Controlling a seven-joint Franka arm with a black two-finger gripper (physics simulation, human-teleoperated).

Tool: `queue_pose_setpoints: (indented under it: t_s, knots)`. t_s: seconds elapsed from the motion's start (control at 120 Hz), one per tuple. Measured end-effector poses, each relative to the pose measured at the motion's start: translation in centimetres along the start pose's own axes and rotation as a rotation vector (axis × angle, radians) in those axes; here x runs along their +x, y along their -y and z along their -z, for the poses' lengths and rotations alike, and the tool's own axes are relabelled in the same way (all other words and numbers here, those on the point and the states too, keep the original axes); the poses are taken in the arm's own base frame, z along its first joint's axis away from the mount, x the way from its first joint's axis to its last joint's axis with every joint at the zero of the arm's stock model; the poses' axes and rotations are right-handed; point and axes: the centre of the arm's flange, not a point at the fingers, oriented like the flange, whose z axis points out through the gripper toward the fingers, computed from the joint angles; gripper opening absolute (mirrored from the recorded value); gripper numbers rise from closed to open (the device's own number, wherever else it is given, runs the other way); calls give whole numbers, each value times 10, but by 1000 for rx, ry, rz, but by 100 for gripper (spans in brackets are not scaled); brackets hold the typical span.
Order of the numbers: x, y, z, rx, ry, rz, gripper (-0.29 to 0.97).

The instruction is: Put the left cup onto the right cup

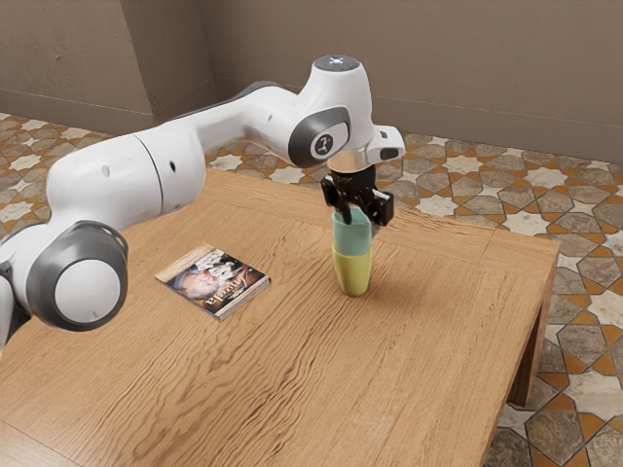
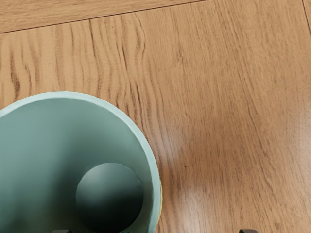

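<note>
The gripper hangs with its fingers spread around the rim of the teal cup, not pinching it (the wrist view looks straight down into that cup). The teal cup stands upright, nested in the yellow cup, not far from the desk's far edge. A book lies flat well apart, toward the exterior view's left.

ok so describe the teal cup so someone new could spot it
On the wooden table, toward the exterior view's right of the book, two cups stand stacked under the gripper. The teal cup is the upper one, nested in the yellow-green cup.
</note>
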Motion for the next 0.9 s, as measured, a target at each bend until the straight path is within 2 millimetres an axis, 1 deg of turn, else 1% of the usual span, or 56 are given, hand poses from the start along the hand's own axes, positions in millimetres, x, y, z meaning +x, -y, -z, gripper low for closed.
queue_pose_setpoints:
  t_s: [0.108,0.233,0.342,0.383,0.467,0.558,0.617,0.658,0.733,0.833,0.9]
  knots:
    - [0,0,0,-1,-1,-2,54]
    - [0,0,1,-2,-3,-4,60]
    - [0,-5,14,-6,-20,-11,63]
    - [0,-6,24,-6,-33,-13,64]
    - [-2,-10,54,-4,-65,-19,65]
    - [-17,-20,92,-2,-79,-34,66]
    - [-30,-20,115,8,-81,-37,67]
    - [-38,-8,128,24,-78,-18,67]
    - [-59,23,144,44,-43,41,67]
    - [-103,61,176,70,-12,112,67]
    - [-131,90,209,87,-8,165,68]
